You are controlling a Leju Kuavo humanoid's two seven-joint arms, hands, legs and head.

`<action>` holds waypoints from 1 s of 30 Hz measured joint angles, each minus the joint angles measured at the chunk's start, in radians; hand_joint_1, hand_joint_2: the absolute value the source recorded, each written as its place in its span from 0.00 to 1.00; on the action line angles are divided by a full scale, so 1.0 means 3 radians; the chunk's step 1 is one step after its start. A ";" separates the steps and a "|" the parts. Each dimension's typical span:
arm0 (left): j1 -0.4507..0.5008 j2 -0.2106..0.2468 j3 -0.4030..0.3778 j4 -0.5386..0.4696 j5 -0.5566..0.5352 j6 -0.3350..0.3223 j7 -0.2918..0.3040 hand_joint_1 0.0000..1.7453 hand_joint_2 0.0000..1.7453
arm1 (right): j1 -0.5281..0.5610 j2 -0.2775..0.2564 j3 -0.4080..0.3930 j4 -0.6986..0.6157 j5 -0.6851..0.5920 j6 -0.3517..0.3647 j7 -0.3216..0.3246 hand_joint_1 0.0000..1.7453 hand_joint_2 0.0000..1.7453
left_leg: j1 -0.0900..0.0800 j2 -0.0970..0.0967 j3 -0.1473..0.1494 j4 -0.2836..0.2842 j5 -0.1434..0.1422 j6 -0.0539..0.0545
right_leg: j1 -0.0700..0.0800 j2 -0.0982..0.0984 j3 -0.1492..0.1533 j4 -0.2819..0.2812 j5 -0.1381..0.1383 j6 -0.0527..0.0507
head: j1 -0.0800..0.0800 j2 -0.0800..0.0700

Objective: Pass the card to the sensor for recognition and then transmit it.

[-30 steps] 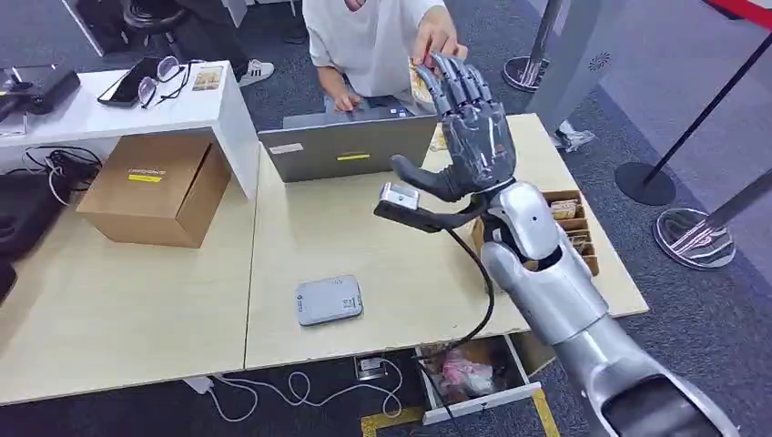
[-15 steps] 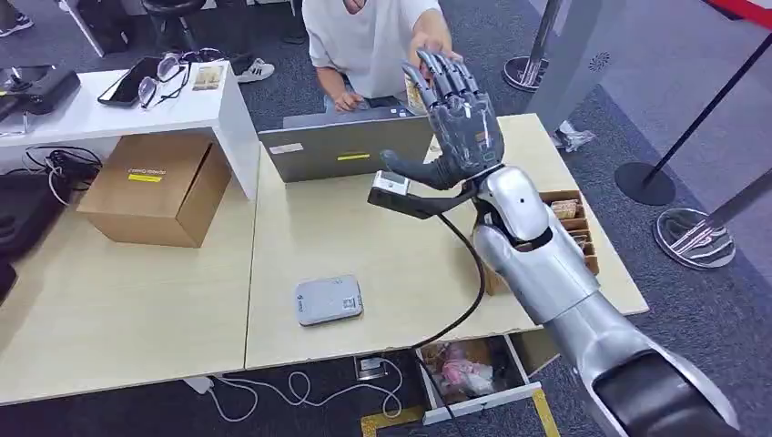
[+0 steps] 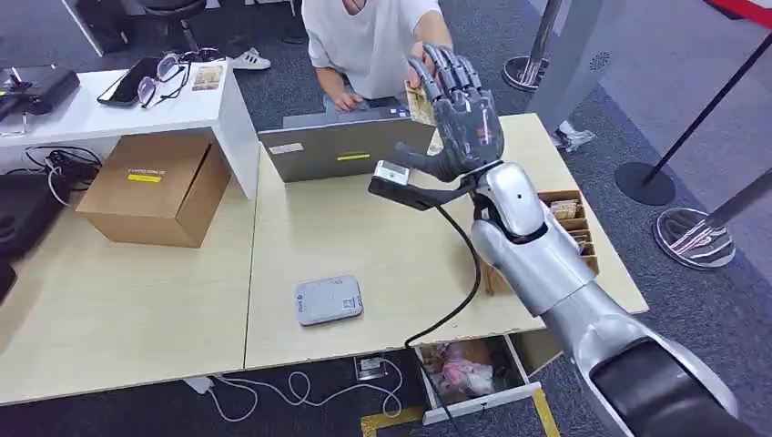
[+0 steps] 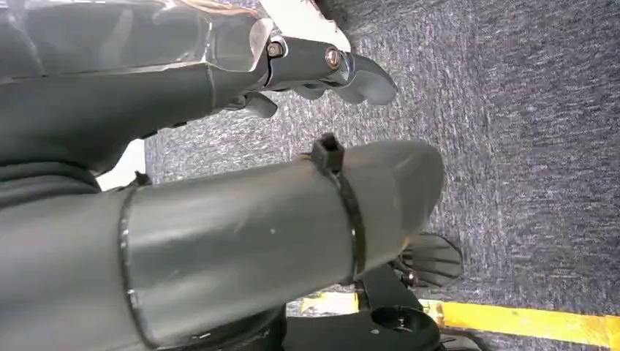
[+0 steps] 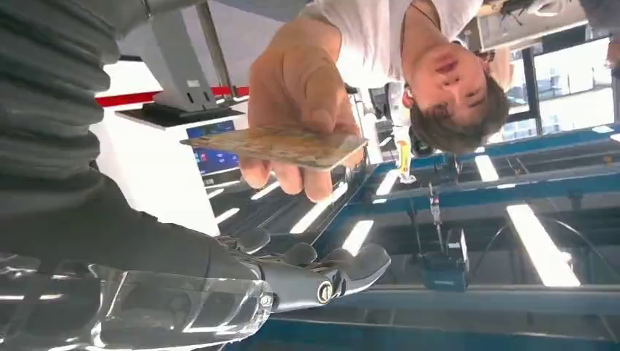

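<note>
Pale wooden table (image 3: 382, 246), carrying a grey laptop (image 3: 350, 146) at its far edge, lid up and back turned to the camera. Nearer the front edge, a small flat grey sensor box (image 3: 329, 299), well apart from the laptop. Along the right side, a wooden tray (image 3: 575, 238) of sorted cards. To the left, a second table (image 3: 109, 300) of the same wood, bearing a brown cardboard box (image 3: 155, 187) with a yellow label and a white raised shelf (image 3: 127, 114).
</note>
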 joint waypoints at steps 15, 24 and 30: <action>0.0022 0.0000 0.0034 0.0000 0.0000 0.0008 -0.0039 0.00 0.00 | 0.0127 -0.0094 -0.0017 -0.0218 -0.0182 -0.0284 0.0027 0.00 1.00 | 0.0000 0.0000 0.0001 0.0001 0.0000 0.0000 | 0.0000 0.0000 0.0000 0.0000 0.0000 0.0000 | 0.0000 0.0000; 0.0021 0.0000 0.0039 0.0000 0.0000 0.0009 -0.0004 0.00 0.00 | 0.0320 -0.0174 -0.0071 -0.0412 -0.0181 -0.0331 0.0025 0.00 1.00 | 0.0000 0.0000 0.0001 0.0000 0.0000 0.0000 | 0.0000 0.0000 0.0000 -0.0001 0.0000 0.0000 | 0.0000 0.0000; 0.0018 0.0000 0.0060 0.0000 0.0000 0.0043 0.0037 0.00 0.00 | 0.0348 -0.0175 -0.0071 -0.0412 -0.0151 -0.0301 -0.0004 0.00 1.00 | 0.0000 0.0000 0.0001 0.0000 0.0000 0.0000 | 0.0000 0.0000 0.0000 0.0000 0.0000 0.0000 | 0.0000 0.0000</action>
